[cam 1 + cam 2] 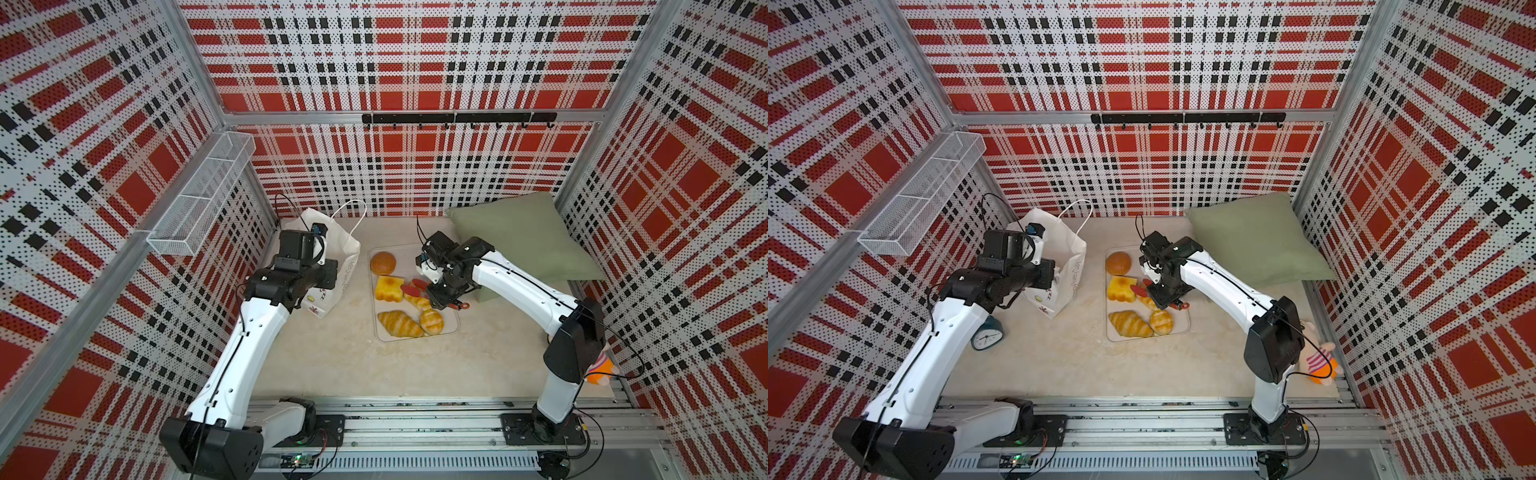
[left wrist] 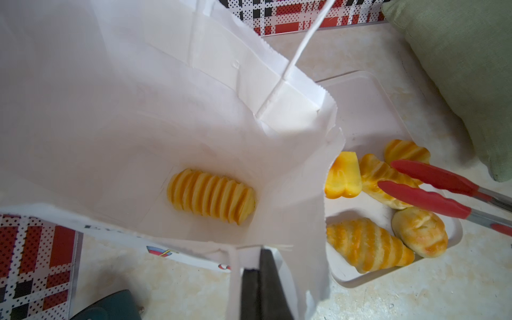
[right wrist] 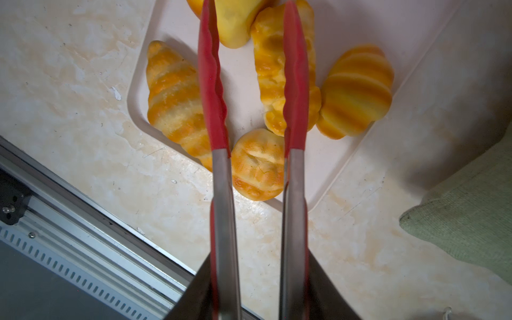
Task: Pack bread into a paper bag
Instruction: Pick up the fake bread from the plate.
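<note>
Tongs (image 3: 212, 83) hang over bread (image 3: 174, 97) on tray (image 3: 346, 25); paper bag (image 2: 110, 110) holds ridged loaf (image 2: 211, 200).

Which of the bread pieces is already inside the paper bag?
The ridged long loaf, lying flat on the bottom of the paper bag. The others, such as the croissant and square toast, are on the white tray.

Matt creased white paper seen on paper bag (image 2: 194, 116); matt red rubbery tips, brushed metal arms on tongs (image 3: 221, 171); coarse woven green cloth on cushion (image 3: 471, 221); smooth white plastic on tray (image 2: 368, 110).
</note>
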`<state>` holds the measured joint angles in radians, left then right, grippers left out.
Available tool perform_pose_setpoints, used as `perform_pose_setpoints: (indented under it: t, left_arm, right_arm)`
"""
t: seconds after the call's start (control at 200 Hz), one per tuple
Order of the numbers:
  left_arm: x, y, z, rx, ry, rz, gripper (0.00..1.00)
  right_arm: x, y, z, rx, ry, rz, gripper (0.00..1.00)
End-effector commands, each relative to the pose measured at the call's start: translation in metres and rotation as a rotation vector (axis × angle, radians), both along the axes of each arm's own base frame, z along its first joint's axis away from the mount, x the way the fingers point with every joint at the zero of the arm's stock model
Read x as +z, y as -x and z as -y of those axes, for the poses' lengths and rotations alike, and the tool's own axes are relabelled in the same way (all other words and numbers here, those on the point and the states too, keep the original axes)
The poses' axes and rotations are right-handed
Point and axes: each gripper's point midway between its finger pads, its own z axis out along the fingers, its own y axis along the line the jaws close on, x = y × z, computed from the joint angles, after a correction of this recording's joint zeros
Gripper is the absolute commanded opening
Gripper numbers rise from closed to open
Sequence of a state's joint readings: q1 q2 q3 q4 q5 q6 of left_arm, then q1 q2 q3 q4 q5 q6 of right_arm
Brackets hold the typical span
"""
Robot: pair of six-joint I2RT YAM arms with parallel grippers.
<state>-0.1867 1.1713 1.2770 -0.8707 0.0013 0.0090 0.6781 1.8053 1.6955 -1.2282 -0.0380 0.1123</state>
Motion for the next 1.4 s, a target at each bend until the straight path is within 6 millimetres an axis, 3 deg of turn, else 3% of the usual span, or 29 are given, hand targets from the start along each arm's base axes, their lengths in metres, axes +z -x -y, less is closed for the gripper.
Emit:
perform_pose_setpoints:
  t: [0.0,0.11,0.296,0.526,0.762,1.278,1.398]
  left_arm:
    - [0.007,0.009,0.007,-0.047,0.0,0.032,0.0]
    - [0.003,0.015,0.014,-0.088,-0.004,0.034,0.0]
    - [-0.001,0.019,0.019,-0.107,-0.008,0.027,0.0]
    - [0.001,0.026,0.02,-0.119,0.007,0.037,0.0]
    - [0.005,0.029,0.02,-0.117,0.013,0.05,0.0]
    - [0.002,0.028,0.016,-0.103,-0.002,0.049,0.0]
    - [0.003,0.029,0.017,-0.104,0.004,0.053,0.0]
  right_arm:
    - [0.005,-0.012,0.035,-0.06,0.031,0.037,0.44]
    - [0.004,-0.006,0.07,-0.138,0.05,0.032,0.45]
    - [-0.008,0.013,0.081,-0.166,0.043,-0.019,0.46]
    - [-0.012,0.01,0.074,-0.17,0.024,-0.044,0.47]
    - [-0.023,-0.003,0.082,-0.177,0.119,-0.04,0.47]
    - [-0.043,-0.022,0.067,-0.172,0.123,-0.079,0.5]
    - [-0.052,-0.024,0.062,-0.165,0.119,-0.107,0.45]
